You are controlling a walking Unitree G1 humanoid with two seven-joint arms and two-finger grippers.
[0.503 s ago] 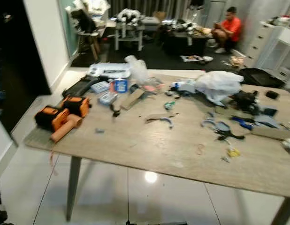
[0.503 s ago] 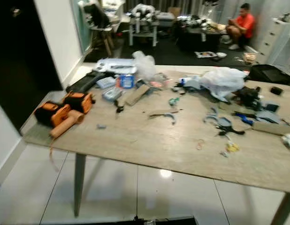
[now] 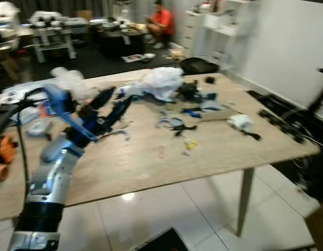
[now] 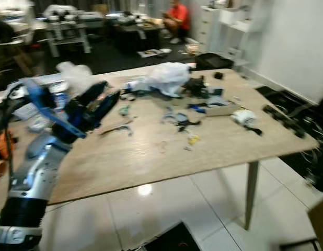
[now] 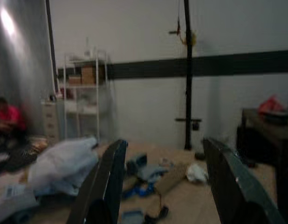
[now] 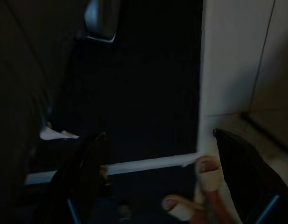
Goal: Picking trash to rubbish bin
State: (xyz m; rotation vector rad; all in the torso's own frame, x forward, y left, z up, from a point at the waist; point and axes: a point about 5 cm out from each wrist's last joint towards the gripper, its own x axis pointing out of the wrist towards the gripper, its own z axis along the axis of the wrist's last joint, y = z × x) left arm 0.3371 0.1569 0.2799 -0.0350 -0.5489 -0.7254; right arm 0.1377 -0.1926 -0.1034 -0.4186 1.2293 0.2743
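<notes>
Nothing looks binned yet: the left end effector [image 3: 115, 104] hangs over the surface [image 3: 214, 151], fingers spread and empty, with scraps like the white plastic bag [image 3: 161, 82] lying ahead, while the right end effector [image 6: 158, 182], likewise spread, hangs idle in shade.

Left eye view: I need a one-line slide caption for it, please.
Left hand, fingers open, reaches over a cluttered wooden table toward a white plastic bag; a person sits beyond.
</notes>
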